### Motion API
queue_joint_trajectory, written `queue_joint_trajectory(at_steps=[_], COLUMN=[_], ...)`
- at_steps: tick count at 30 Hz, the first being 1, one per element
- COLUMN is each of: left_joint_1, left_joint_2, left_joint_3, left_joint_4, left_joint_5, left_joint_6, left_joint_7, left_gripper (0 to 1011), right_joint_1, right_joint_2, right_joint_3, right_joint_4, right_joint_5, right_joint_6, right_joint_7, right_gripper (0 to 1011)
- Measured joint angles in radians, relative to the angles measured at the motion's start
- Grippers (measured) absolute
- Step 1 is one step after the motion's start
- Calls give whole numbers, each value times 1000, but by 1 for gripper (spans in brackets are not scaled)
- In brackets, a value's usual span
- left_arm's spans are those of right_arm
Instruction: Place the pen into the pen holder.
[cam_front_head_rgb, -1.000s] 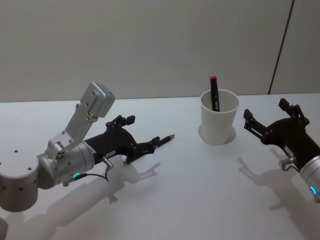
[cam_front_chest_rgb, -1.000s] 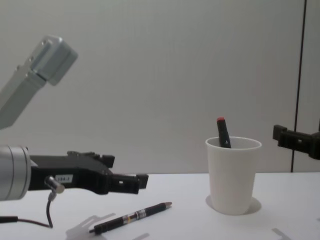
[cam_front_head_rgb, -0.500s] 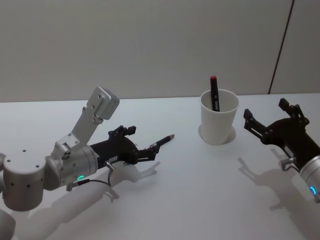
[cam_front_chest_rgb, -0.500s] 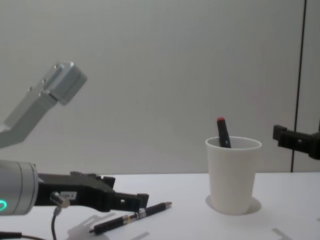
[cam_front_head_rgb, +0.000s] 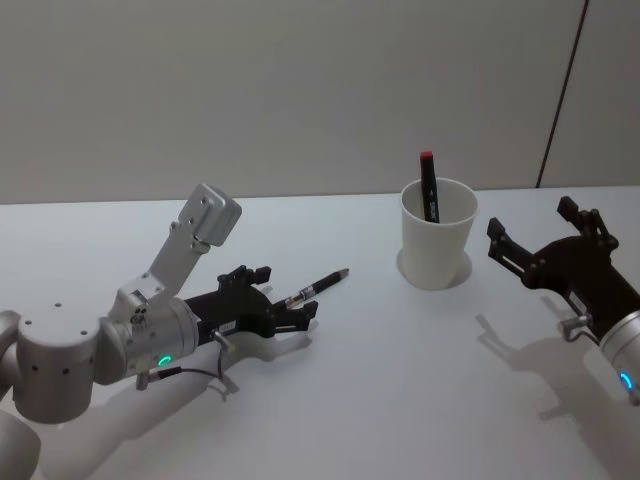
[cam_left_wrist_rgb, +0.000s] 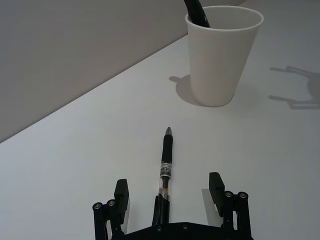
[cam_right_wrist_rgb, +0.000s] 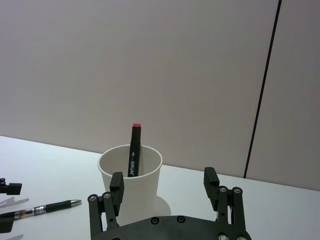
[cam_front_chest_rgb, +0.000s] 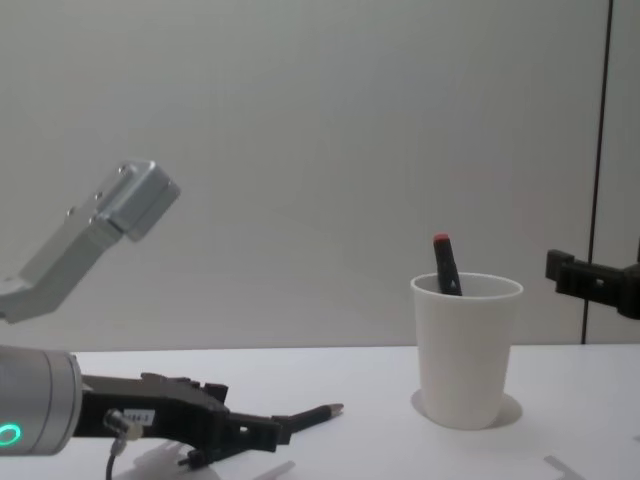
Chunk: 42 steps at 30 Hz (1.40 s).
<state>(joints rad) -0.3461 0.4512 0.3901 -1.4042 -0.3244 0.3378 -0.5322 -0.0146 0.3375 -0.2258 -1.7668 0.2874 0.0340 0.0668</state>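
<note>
A plain white table (cam_front_head_rgb: 400, 400) spreads across the whole foreground, smooth and matt, with soft shadows under both arms. Behind it stands a bare grey wall (cam_front_head_rgb: 300, 90), broken on the right by a thin dark vertical seam (cam_front_head_rgb: 563, 95) that leans a little in the head view.

The left arm (cam_front_head_rgb: 60, 365) comes in low from the near left, its thick silver forearm lying close over the table and showing a small green light. A silver box on a bracket (cam_front_head_rgb: 205, 215) rises at a slant above the wrist. The left gripper (cam_front_head_rgb: 288, 293) is down at the table, its black fingers spread wide. The left wrist view shows the pen passing between them without touching either.

The right arm reaches in from the right edge, with the right gripper (cam_front_head_rgb: 530, 218) held above the table and just right of the cup. Its fingers are parted with nothing between them. In the chest view it hangs at about the height of the cup's rim.

The pen holder (cam_front_head_rgb: 438, 240), a white tapered paper cup, stands upright toward the back of the table, between the two grippers. The pen (cam_front_head_rgb: 318, 285) lies flat on the table, well apart from the cup. Its tip points toward the cup and its rear end lies inside the left gripper's spread. A black marker with a red cap (cam_front_head_rgb: 429, 185) leans inside the cup, its top above the rim.
</note>
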Motion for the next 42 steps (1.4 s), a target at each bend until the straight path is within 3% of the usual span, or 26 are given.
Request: queue_joint_trajectory(at_steps=[42], left_joint_1=[-4], left_joint_2=[-13], left_joint_3=[19], left_joint_4=[40], left_joint_5=[34], left_joint_6=[-26], left_joint_7=[31], left_gripper=[1001], right_joint_1=[0], right_joint_2=[0], right_joint_3=[0], right_joint_4=[0], right_joint_5=[0], right_joint_6=[0], right_joint_7=[0], right_gripper=[1002])
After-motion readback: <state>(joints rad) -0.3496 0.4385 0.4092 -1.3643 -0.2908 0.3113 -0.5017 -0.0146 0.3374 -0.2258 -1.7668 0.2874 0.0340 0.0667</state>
